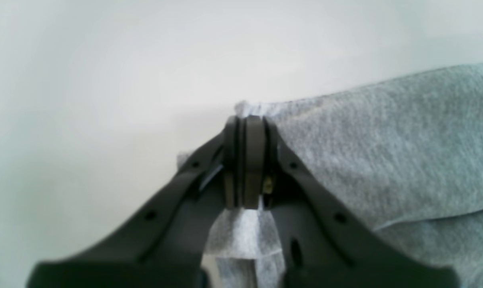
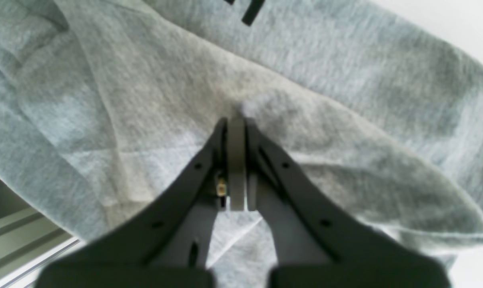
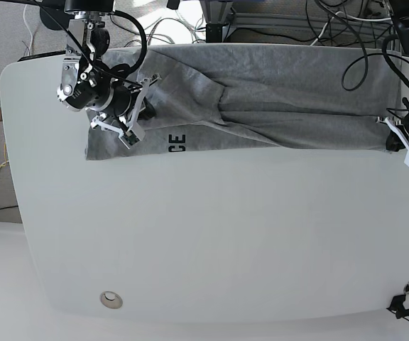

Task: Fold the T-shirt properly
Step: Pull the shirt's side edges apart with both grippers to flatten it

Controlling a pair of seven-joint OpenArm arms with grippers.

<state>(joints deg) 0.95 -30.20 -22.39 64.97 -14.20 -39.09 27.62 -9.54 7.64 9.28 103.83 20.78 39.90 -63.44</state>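
1. The jaws of the left gripper [image 1: 247, 120] are seen pressed together on a corner of the T-shirt [image 1: 385, 152]; a tuft of grey cloth shows above the tips and a flap of it hangs between the black fingers below.
2. In the base view the left gripper [image 3: 396, 138] is found at the right-hand end of the garment, at the worktop's right edge.
3. The jaws of the right gripper [image 2: 237, 118] are seen closed on a raised fold of the grey fabric, with the cloth bunched just beyond the tips.
4. In the base view the right gripper [image 3: 135, 114] is placed over the left end of the T-shirt [image 3: 275, 99], near its lower edge.
5. The T-shirt is spread as a long band across the far side of the white worktop [image 3: 211, 234], with creases gathered near its middle.
6. Black block lettering is printed on the shirt: the letters "CE" [image 3: 177, 143] can be read, turned sideways, at the lower left edge in the base view.
7. Part of a black letter stroke [image 2: 252, 12] is caught at the top of the right wrist view; it cannot be read.
8. A round metal fitting [image 3: 110, 300] is set into the near left of the worktop, and cables [image 3: 190, 25] are seen behind its far edge.
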